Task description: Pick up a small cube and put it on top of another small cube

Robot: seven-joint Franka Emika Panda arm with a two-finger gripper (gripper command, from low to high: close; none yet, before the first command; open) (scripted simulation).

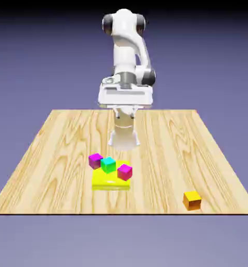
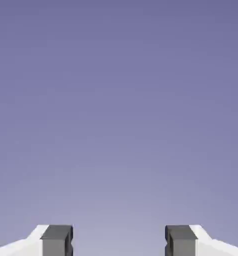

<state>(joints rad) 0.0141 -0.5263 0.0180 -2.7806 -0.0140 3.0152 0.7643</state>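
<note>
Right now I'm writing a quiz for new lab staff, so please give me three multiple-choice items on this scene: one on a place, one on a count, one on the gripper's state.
1. In the exterior view, where is the orange cube?
a) Near corner, on the right
b) Far corner, on the left
c) Tabletop's middle

2. How many magenta cubes are there?
a) One
b) Two
c) Four

3. How is the gripper?
a) Shut on a cube
b) Shut, empty
c) Open, empty

Right letters:
1: a, since the orange cube lies on the table toward its near right corner.
2: b, since one magenta cube and another magenta cube show, with the teal cube between them.
3: c, since the hand view shows the gripper with its tips wide apart and only backdrop between them.
</note>
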